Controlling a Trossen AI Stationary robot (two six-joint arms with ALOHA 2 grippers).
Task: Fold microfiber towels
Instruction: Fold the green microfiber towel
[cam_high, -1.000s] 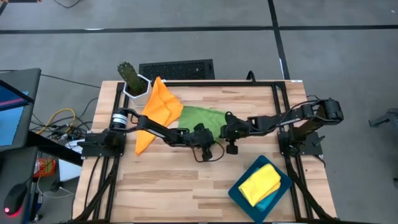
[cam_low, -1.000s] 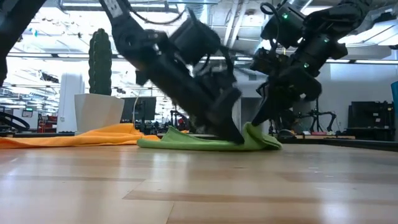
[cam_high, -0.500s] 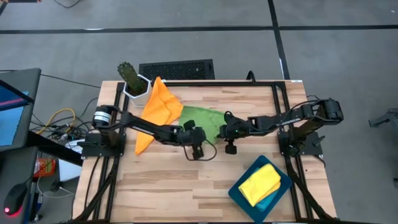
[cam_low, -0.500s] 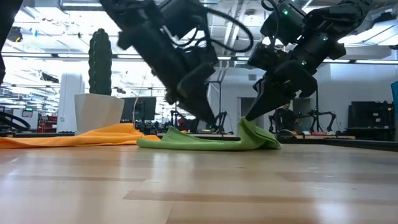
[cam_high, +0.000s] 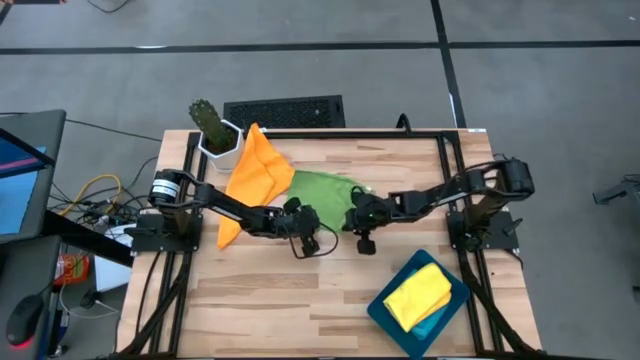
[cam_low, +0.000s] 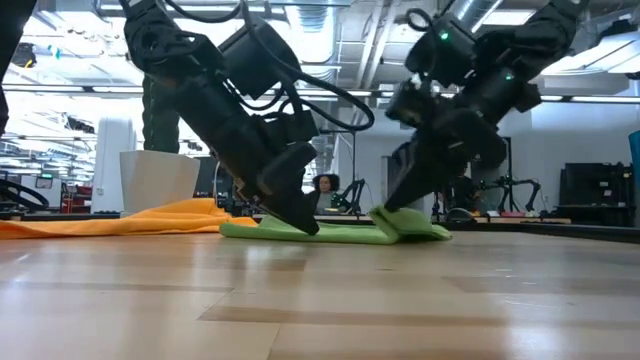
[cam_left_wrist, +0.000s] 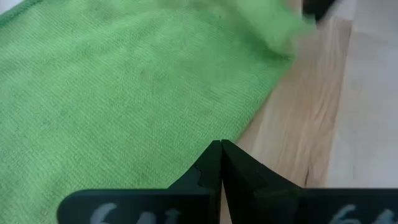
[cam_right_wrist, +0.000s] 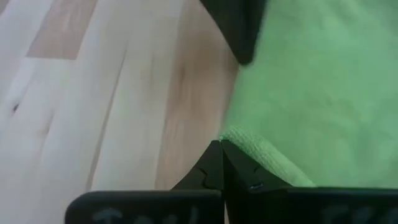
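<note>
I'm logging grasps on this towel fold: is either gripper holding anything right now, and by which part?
The right gripper pinches the green towel by its near edge, lifted into a fold. The left gripper is shut at the towel's edge; a hold cannot be told.

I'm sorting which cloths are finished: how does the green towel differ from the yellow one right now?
The green towel lies spread on the bare table between both arms; the yellow towel sits in the teal tray, away from them. The green one is one loose layer with an edge lifted at the right hand; the yellow one is a compact folded bundle. Both are plain soft cloths.
</note>
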